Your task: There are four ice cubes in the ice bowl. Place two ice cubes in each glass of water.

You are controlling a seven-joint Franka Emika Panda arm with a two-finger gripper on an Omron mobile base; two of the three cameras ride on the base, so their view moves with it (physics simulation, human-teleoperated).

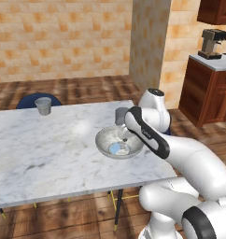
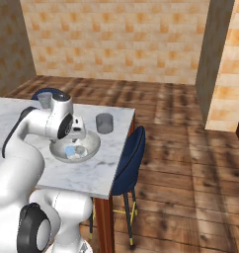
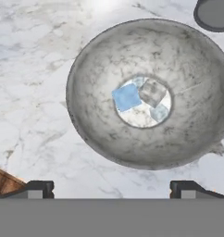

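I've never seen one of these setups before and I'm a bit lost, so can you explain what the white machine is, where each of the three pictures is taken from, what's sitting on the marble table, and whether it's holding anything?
The white machine is a robot arm on a base. Two pictures come from cameras on that base, behind the arm to its left and right. The third comes from a camera on its hand, looking down past the two dark fingertips.

On the marble table sits a wide metal ice bowl with pale ice cubes clustered at its bottom. One glass of water stands just beyond the bowl; the other glass stands at the table's far edge.

The gripper hovers above the bowl, open and holding nothing.
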